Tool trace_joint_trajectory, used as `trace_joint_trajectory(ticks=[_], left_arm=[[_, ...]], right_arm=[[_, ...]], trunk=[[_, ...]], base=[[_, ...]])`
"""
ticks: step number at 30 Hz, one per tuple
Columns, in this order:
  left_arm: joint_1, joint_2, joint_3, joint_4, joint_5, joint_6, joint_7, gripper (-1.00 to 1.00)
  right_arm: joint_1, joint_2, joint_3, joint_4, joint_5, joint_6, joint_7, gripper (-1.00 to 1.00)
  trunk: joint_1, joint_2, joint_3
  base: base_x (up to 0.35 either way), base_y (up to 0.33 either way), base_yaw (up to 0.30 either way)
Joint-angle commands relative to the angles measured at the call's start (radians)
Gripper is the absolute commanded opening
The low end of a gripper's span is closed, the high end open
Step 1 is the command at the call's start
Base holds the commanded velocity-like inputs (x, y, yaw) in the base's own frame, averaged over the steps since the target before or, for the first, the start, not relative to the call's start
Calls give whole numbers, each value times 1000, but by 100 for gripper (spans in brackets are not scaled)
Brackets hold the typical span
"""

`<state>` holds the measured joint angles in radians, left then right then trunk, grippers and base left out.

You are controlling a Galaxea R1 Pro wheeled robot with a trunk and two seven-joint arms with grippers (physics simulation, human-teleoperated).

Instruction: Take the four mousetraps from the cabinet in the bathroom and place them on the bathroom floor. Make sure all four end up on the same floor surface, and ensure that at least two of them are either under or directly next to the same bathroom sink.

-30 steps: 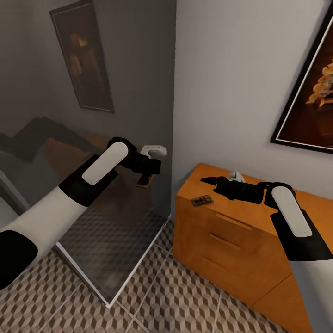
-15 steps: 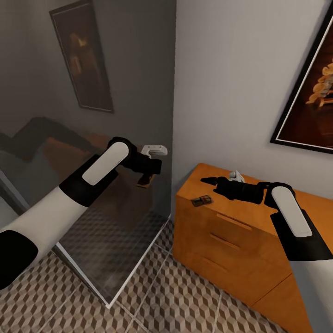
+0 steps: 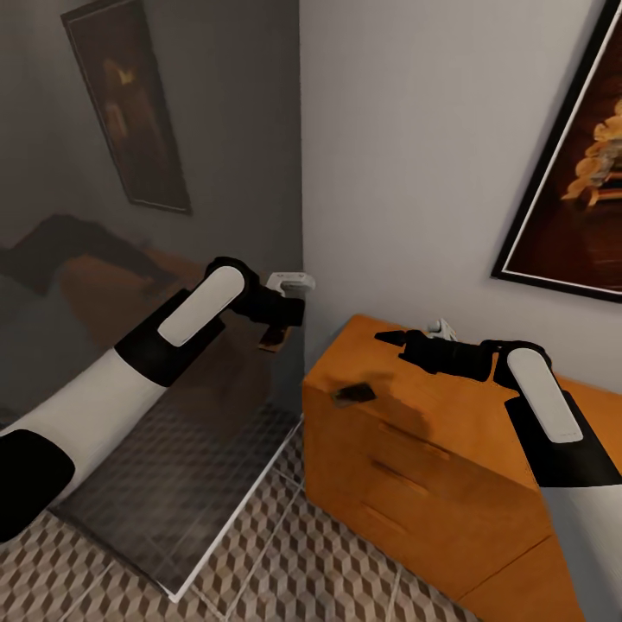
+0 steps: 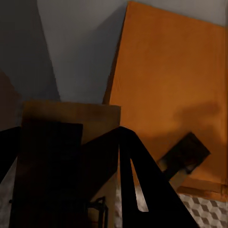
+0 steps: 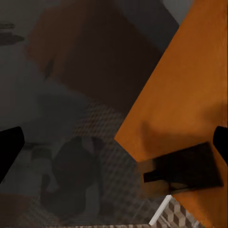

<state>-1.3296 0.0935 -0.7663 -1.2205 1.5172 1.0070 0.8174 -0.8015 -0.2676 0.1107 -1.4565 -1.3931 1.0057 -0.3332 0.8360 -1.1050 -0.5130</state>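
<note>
My left gripper [image 3: 275, 332] is shut on a mousetrap [image 3: 271, 337], a brown slab held in front of the dark glass panel; in the left wrist view that slab [image 4: 66, 142] lies between the black fingers [image 4: 137, 185]. Another dark mousetrap [image 3: 352, 393] lies blurred near the left front corner of the orange-brown cabinet's top [image 3: 449, 406], and also appears as a dark slab [image 4: 183, 156] [image 5: 185, 168] in both wrist views. My right gripper [image 3: 382, 337] hovers open above the cabinet top, just right of and above that mousetrap, with nothing between its fingers [image 5: 9, 147].
A reflective dark glass panel [image 3: 173, 389] stands left of the cabinet, its edge meeting the cube-patterned floor [image 3: 285, 561]. A grey wall [image 3: 415, 173] rises behind the cabinet with a framed picture [image 3: 579, 199] at the right. The cabinet's drawer fronts [image 3: 406, 484] face the room.
The whole view has shifted, so the cabinet and glass panel sit further left in the picture. Both arms keep their pose; the left still holds its mousetrap.
</note>
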Motion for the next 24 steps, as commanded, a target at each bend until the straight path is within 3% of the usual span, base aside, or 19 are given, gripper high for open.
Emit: trace_joint_trajectory(ticks=[1, 8, 21, 24], left_arm=[[-2, 0, -2, 0, 7, 1, 6, -100], [-1, 0, -2, -1, 6, 1, 6, -100], [1, 3, -1, -11, 18, 2, 6, -100], [5, 7, -2, -4, 18, 3, 6, -100]], right_arm=[[-1, -1, 1, -1, -10, 0, -10, 100], [-1, -1, 1, -1, -10, 0, -10, 100], [-1, -2, 1, -1, -15, 2, -9, 100], [-1, -2, 0, -1, -15, 2, -9, 100]], trunk=[[0, -1, -1], [0, -1, -1], [0, -1, -1], [-11, 20, 8]], base=[[217, -251, 0], [201, -220, 0], [24, -22, 0], [0, 0, 0]])
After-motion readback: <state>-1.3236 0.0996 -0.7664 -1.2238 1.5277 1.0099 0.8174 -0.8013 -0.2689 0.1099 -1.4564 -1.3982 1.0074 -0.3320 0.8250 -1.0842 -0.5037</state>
